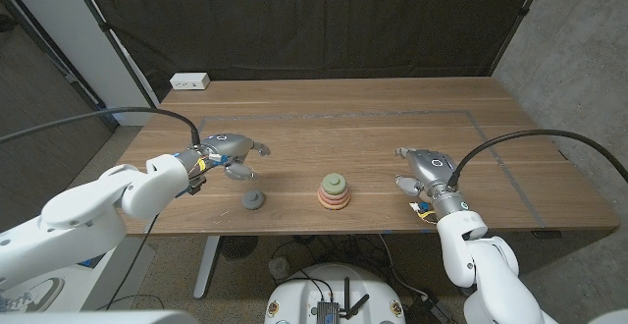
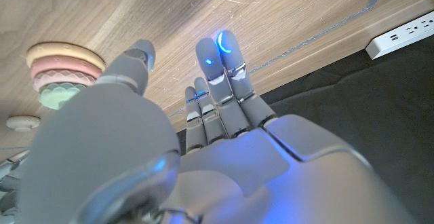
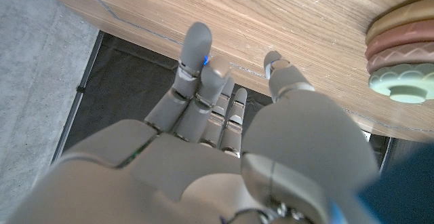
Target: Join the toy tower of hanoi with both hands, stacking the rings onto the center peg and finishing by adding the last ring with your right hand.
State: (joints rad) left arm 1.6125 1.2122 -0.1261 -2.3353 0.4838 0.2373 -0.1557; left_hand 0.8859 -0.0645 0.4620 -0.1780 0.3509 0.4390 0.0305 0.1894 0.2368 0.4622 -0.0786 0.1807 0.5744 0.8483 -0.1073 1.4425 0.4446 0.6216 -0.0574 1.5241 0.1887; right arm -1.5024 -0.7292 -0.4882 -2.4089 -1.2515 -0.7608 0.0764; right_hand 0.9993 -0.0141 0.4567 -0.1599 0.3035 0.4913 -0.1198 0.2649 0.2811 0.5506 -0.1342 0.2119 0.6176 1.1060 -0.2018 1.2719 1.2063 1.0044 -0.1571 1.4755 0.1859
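The ring stack (image 1: 334, 193) sits near the front edge of the wooden table (image 1: 373, 128), roughly midway between the two arms. From above I can make out a yellowish ring at the bottom, pinkish ones over it and a pale green piece on top; the peg itself is hidden inside the rings. The left wrist view catches the same stack (image 2: 62, 71) cut off by the thumb, and the right wrist view shows only part of it (image 3: 404, 54) at the picture's edge.

A small grey ring (image 1: 253, 200) lies alone on the table, left of the stack and just in front of the left hand (image 1: 228, 154). That hand hovers over the wood with its fingers spread and holds nothing; its fingers (image 2: 220, 68) reach out straight in the wrist view, and they do not touch the table.

The right hand (image 1: 424, 170) is well apart from the stack on the other side, fingers apart, nothing in it. Its fingers (image 3: 196, 61) point out over the table.

A white power strip (image 1: 189, 81) lies at the back left corner, partly cut off in the left wrist view (image 2: 403, 35).
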